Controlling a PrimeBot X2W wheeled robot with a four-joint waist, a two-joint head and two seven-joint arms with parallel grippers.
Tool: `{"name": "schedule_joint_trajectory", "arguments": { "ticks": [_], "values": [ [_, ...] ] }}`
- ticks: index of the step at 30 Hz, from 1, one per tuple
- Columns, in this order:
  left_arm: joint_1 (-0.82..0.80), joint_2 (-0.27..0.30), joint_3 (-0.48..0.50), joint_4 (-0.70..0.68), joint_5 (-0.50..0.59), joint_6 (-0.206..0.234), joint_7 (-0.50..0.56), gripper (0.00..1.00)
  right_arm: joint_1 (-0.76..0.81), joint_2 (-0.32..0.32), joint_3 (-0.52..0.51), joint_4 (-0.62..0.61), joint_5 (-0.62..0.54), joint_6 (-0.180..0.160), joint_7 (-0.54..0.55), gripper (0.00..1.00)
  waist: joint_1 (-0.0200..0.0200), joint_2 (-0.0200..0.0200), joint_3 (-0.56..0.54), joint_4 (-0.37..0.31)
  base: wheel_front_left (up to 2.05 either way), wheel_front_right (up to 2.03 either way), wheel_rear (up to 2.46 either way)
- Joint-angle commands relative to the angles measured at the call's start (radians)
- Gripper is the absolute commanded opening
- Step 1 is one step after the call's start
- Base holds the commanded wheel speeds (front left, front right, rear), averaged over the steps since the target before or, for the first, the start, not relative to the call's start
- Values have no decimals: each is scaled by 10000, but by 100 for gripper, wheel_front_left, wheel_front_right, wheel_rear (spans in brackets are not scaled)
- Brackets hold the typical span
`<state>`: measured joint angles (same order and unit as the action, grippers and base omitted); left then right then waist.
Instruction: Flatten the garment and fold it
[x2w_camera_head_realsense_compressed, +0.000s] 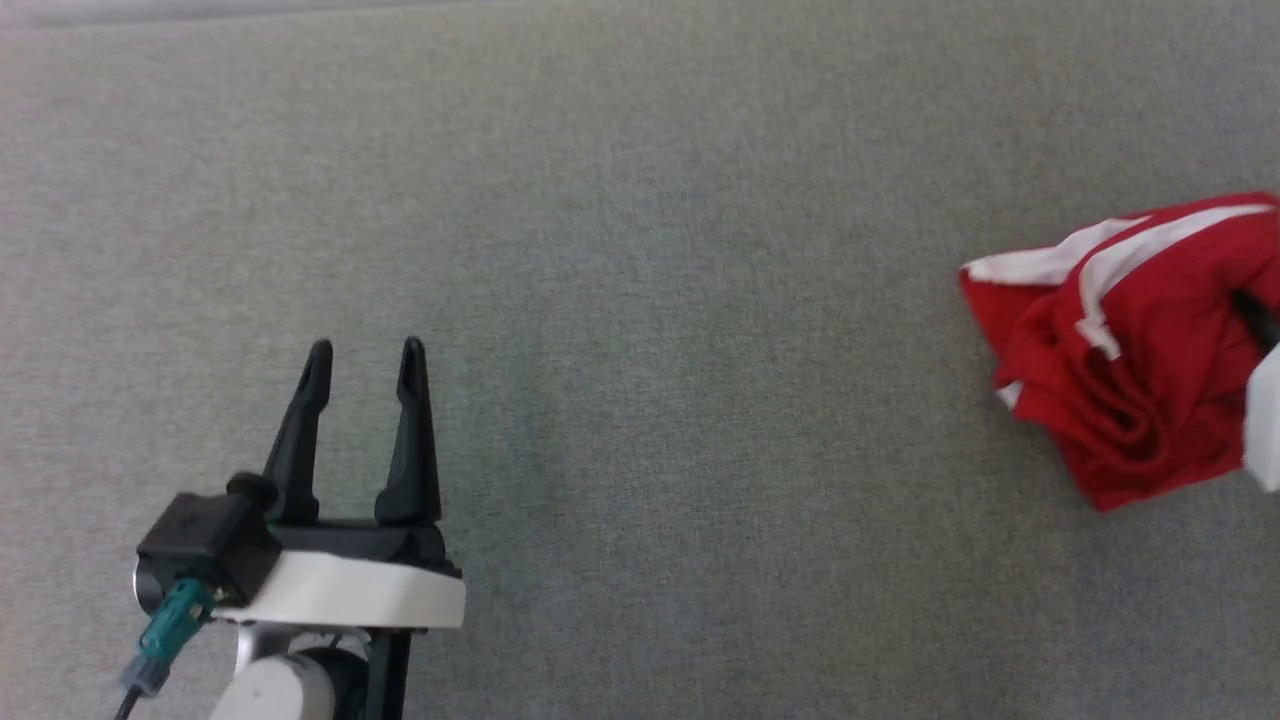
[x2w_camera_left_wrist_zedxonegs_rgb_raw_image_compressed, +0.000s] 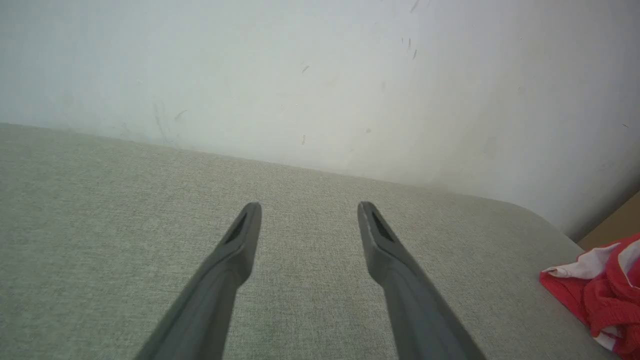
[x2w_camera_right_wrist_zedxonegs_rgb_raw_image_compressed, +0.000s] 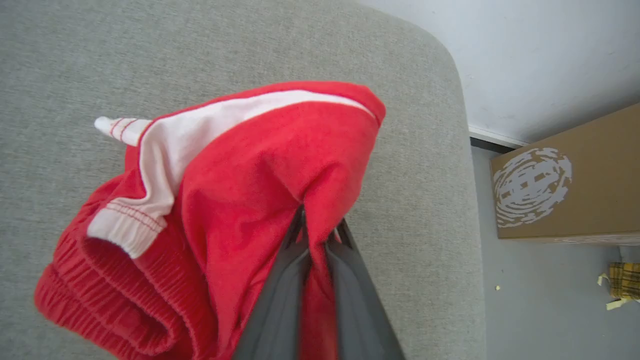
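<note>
My left gripper (x2w_camera_head_realsense_compressed: 366, 350): one, with two fingers released and spread wide, nothing between them.
My right gripper (x2w_camera_right_wrist_zedxonegs_rgb_raw_image_compressed: 320, 227): one, with two fingers clenched on a fold of the garment; red cloth runs down between them.
Garment (x2w_camera_right_wrist_zedxonegs_rgb_raw_image_compressed: 260, 165): one pair of red shorts, bunched in a heap around and beyond my right fingertips, well apart from my left fingers, off to their right.
White bands: two, side by side across the heap in the head view.
Waistband (x2w_camera_right_wrist_zedxonegs_rgb_raw_image_compressed: 105, 300): one, gathered, left of my right fingers.
Surface (x2w_camera_head_realsense_compressed: 700, 300): one grey cloth-covered top, under both pairs of fingers.
Wall (x2w_camera_left_wrist_zedxonegs_rgb_raw_image_compressed: 300, 75): one, white and scuffed, beyond my left fingertips.
Cardboard box (x2w_camera_right_wrist_zedxonegs_rgb_raw_image_compressed: 575, 185): one, brown with a white print, on the floor to the right of my right fingers.
Yellow checked thing (x2w_camera_right_wrist_zedxonegs_rgb_raw_image_compressed: 625, 280): one, just below the box; I cannot tell what it is.
</note>
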<state>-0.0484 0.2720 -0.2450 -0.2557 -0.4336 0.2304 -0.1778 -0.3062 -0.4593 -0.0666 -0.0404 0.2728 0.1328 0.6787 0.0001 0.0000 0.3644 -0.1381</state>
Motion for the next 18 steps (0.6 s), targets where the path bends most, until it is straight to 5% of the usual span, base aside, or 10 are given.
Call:
{"name": "schedule_joint_trajectory", "arguments": {
  "ticks": [1,18],
  "values": [
    [-259,110,-40,-134,133,43,107,100,-251,-203,-94,67,-54,-21,-6,0,-1,0,546,-343,0,0,0],
    [-1315,449,-390,-706,725,111,835,100,-1775,-1913,-726,2352,-1053,-21,-959,0,-1,0,1806,-500,0,0,0]
  ]
}}
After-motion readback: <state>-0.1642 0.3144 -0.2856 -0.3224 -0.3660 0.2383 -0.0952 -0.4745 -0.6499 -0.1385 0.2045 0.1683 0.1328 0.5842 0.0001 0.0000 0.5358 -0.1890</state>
